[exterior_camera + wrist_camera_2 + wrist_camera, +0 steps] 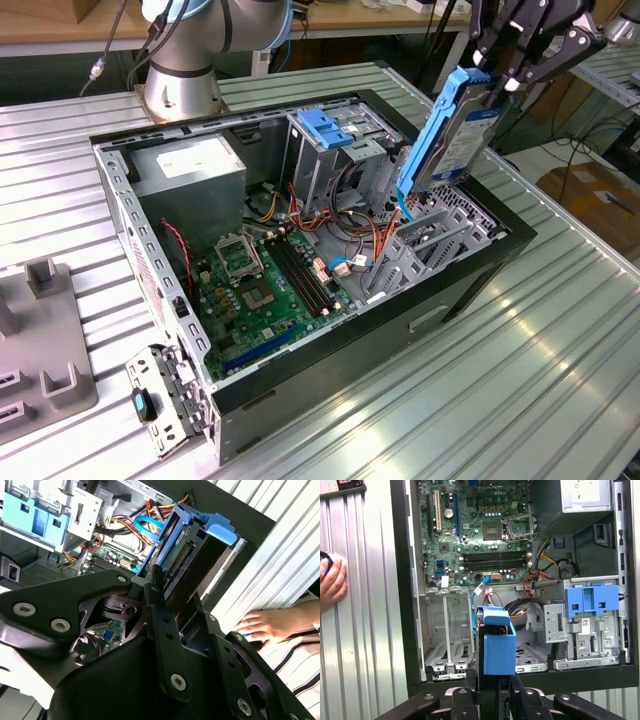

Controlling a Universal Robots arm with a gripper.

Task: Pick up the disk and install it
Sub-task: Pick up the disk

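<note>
In the exterior view the pincer (503, 72) is clamped on the upper end of the disk (455, 125). The disk hangs tilted in the air above the computer case (480, 268), over the case's corner at the exterior view's right. The disk's blue carrier frame (425, 150) faces the inside of the case. Its lower tip is close above the grey metal bays there, and I cannot tell whether it touches them. Inside the case lie the green motherboard (265, 285), a grey power supply (190, 168) and a blue drive bracket (325, 125). The case lies open on the ribbed metal counter (470, 400), with the arm's base (180, 85) just behind it.

In the second wrist view the pincer's black fingers (159, 605) press on the flat sides of the disk, which points away toward the case's edge. A person's hand (265, 625) rests on the counter just outside the case.

In the first wrist view the disk is seen end-on, over the case's empty drive bay (445, 635) and beside a bundle of cables (520, 605).
</note>
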